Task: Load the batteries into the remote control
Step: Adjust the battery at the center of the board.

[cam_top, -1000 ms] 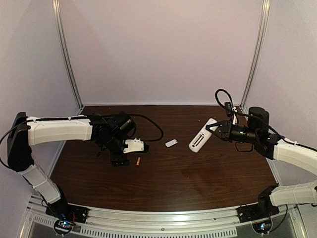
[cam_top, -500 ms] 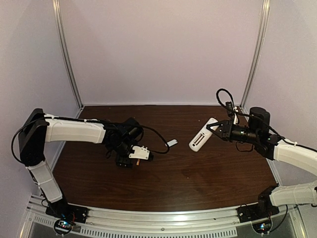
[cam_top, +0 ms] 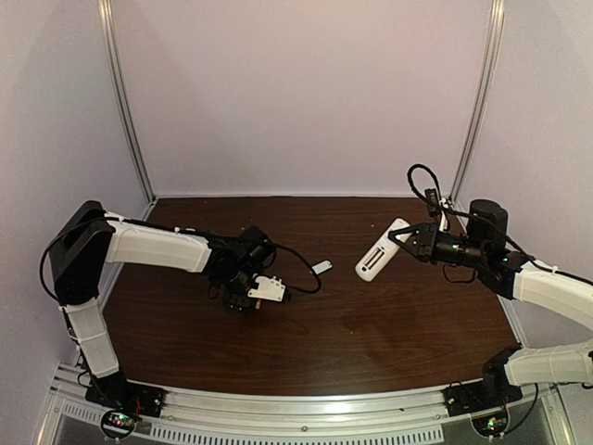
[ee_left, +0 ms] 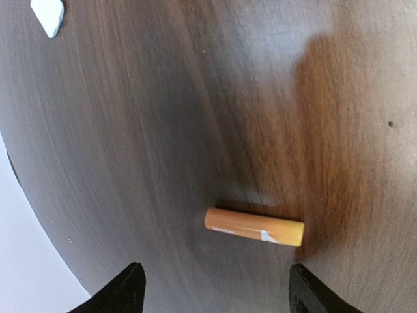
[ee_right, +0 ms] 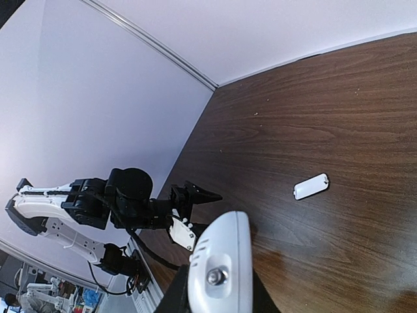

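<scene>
Battery [ee_left: 254, 226]: one, flat on the table [ee_left: 195, 98], unheld, framed by the left gripper [ee_left: 218, 290], jaws wide for a pinch. Remote control [cam_top: 378, 252]: clamped at one end by the right gripper [cam_top: 400, 238], raised off the table, possibly bay-up for loading.

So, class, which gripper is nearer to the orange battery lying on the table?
Left. The left gripper hangs open directly over the battery; the right gripper is far across the table, shut on the remote control.
</scene>
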Robot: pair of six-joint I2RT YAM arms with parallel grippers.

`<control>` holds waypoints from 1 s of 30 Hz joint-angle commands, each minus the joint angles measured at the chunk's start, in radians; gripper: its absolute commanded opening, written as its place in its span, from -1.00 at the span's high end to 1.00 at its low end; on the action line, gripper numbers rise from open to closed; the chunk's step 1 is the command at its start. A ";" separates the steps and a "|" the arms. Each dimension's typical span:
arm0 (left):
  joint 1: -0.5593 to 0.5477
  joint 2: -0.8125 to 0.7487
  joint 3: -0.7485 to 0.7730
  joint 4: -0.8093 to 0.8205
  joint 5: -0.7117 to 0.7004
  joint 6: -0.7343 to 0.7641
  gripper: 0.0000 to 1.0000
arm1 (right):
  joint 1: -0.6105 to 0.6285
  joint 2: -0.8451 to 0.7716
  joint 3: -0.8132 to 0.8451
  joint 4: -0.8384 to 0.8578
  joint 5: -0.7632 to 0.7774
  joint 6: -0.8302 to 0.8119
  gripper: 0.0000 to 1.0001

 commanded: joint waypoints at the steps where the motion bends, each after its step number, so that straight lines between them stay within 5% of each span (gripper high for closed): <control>1: -0.003 0.054 0.039 0.041 -0.012 0.035 -0.55 | -0.012 -0.014 -0.006 0.019 -0.015 0.003 1.00; 19: -0.035 0.135 0.138 0.009 0.141 0.066 -0.37 | -0.037 -0.001 -0.015 0.023 -0.026 0.003 1.00; 30: -0.016 0.203 0.212 -0.066 0.194 0.008 0.18 | -0.049 -0.005 -0.021 0.023 -0.033 0.004 1.00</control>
